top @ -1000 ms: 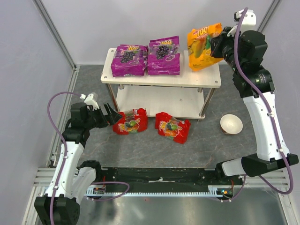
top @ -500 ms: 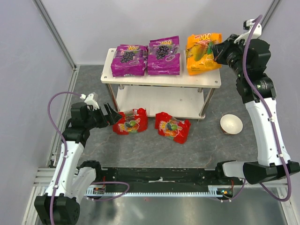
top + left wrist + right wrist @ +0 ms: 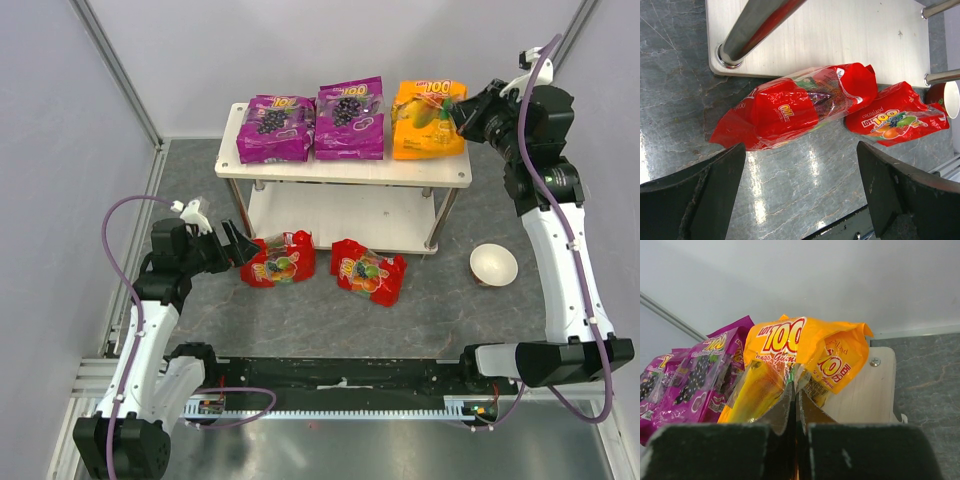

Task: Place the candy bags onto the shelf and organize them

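Your glossy orange-yellow candy bag point(image 3: 428, 122) is lying on the right end of the top board of the pale wood-grain two-tier shelf point(image 3: 340, 170), with its "100" lettering facing up. It is resting just beside the middle purple bag point(image 3: 350, 118), and the left purple bag point(image 3: 275, 128) is sitting at the board's other end. Your right gripper point(image 3: 462, 110) is reaching in from the shelf's right side and pinching the orange-yellow bag's edge. In the right wrist view its fingers point(image 3: 765, 440) are pressing together on the plastic film. Down on the grey marbled floor mat point(image 3: 450, 310), the left red bag point(image 3: 279, 258) is lying against the front edge of the lower board, and the right red bag point(image 3: 369, 270) is lying just beside it. Your left gripper point(image 3: 235, 243) is hovering low at the left red bag's outer end, jaws spread wide and gripping nothing. The small white bowl point(image 3: 493, 264) is sitting on the mat near the shelf's right front post, well apart from the red bags
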`<state>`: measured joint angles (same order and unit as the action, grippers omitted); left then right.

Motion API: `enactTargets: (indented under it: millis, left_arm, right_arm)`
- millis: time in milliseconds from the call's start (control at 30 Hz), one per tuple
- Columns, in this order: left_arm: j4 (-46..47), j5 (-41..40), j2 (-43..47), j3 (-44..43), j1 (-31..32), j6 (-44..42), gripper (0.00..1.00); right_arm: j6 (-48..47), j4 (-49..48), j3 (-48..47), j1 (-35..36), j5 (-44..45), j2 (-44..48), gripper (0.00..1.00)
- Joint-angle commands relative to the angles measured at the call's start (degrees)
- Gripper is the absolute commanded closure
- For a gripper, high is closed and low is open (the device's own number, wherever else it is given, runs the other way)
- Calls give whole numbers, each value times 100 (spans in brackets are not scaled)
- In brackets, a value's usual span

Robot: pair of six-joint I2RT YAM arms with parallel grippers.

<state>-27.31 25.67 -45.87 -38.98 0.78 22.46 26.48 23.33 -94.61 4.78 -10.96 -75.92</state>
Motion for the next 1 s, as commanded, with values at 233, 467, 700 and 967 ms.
enactTargets:
  millis: [233,467,700,967]
  left_arm:
    - [147,78,8,5,10,4,1]
    - [156,78,16,5,10,13,1]
    - [147,78,8,5,10,13,1]
    - [156,78,25,-4,10,13,1]
  right_arm:
    - [287,-566,135,-179,-556,-213,100]
    - [375,-707,241,-187,-837,-221,100]
    - [542,-874,443,-179,-1153,-204,100]
    - [569,-909,610,-179,-1312,-151,100]
